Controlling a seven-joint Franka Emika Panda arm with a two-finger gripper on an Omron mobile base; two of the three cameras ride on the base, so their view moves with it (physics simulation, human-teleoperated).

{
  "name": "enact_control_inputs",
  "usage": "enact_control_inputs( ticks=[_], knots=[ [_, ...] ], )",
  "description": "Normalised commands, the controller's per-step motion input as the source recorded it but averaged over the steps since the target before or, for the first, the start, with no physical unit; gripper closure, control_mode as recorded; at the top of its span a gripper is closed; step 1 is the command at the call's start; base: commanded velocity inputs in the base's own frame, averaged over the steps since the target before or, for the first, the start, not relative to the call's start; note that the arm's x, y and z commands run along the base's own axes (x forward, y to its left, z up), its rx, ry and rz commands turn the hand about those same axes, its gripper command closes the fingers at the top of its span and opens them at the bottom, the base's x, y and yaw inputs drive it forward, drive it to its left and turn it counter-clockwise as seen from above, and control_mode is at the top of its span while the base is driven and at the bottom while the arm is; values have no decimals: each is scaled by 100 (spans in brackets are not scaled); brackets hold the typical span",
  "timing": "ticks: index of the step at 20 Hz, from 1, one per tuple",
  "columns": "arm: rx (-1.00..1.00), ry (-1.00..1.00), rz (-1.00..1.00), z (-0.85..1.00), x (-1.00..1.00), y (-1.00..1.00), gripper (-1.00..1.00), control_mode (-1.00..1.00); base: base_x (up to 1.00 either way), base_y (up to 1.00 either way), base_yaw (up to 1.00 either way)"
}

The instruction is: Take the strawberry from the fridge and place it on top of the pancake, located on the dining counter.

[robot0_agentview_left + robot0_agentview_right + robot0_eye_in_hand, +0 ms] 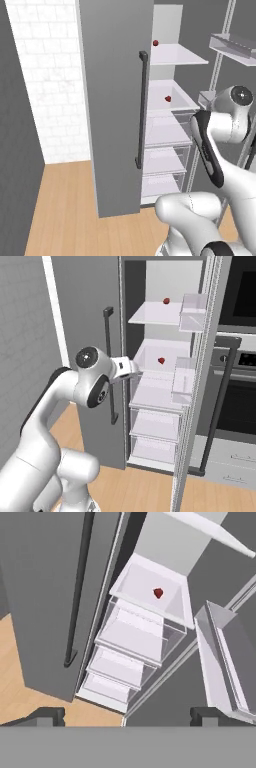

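Right by my camera the hand (127, 714) is wide open, its two dark tips far apart, and it holds nothing. It points at the fridge (117, 105), whose right door is swung open while the left door is shut. I see one strawberry (158, 593) on the white middle shelf (134, 582), well away from the hand. Another small red berry (166, 301) sits on the shelf above. Below are clear drawers (132, 637).
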Motion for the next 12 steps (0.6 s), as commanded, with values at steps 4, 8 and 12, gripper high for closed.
enact_control_inputs(
  ticks=[4,8,12],
  knots=[
    [14,0,-18,6,-77,24,-100,-100,0,0,0],
    [8,4,-15,8,-81,0,-100,-100,0,0,0],
    [12,9,-12,11,-76,0,-100,-100,0,0,0]
  ],
)
